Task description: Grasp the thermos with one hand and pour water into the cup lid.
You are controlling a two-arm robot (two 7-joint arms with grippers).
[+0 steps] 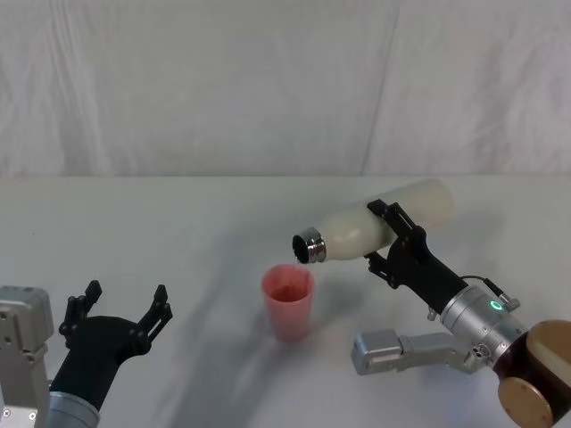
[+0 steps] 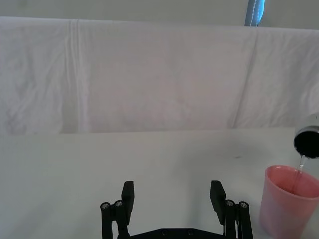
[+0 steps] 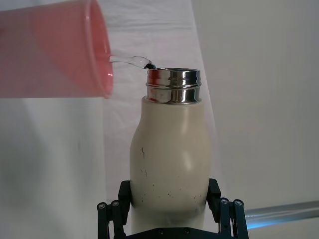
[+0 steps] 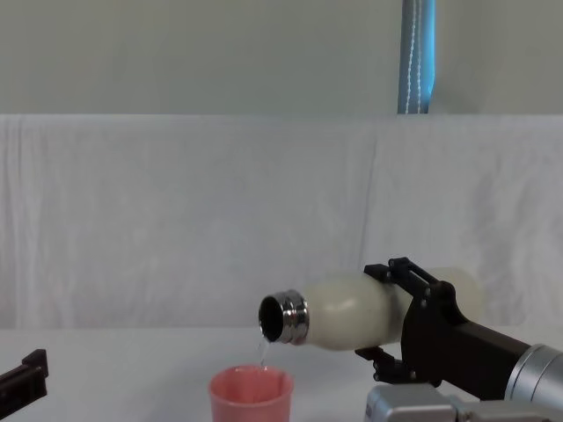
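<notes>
Thermos [image 1: 379, 227]: cream-white, held tipped nearly level above the table, steel neck toward the robot's left and a little down; dark scuffs on the body seen from the right wrist.
Mouth [image 4: 271, 318]: open, dark inside, just above and beside the cup's rim.
Water [image 3: 130, 61]: thin clear stream leaving the steel lip and falling into the cup; also visible from the left wrist as a pale thread [image 2: 300, 164].
Cup [image 1: 287, 301]: pink, upright on the table, directly under the thermos mouth, some liquid inside.
Right gripper [image 1: 385, 234]: black jaws pinching the thermos round its mid-body, one finger on each side; arm comes in from the lower right.
Left gripper [image 1: 120, 308]: low at the left, near the table, well apart from the cup; jaws spread, nothing between them.
Table [image 1: 178, 223]: white cloth.
Backdrop [image 4: 176, 220]: white cloth, creased.
</notes>
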